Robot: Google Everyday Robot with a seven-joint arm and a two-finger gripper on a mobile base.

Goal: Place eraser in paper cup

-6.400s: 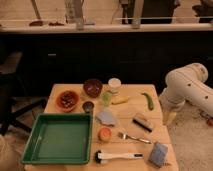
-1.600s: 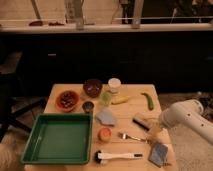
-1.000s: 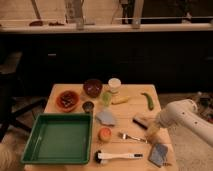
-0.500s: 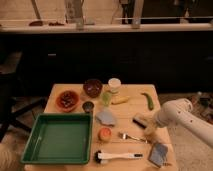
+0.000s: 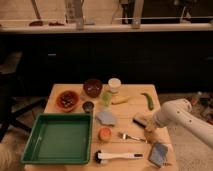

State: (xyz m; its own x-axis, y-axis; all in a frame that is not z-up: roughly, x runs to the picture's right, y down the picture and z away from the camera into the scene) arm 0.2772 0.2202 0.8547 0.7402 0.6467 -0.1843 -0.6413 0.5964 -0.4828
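The gripper sits at the right side of the wooden table, low over the boards at the end of the white arm that enters from the right edge; whether it grips anything cannot be told. The eraser lies on the table just left of it. The paper cup stands upright at the table's upper middle, well apart from both, beside the dark red bowl. A fork lies just below the eraser
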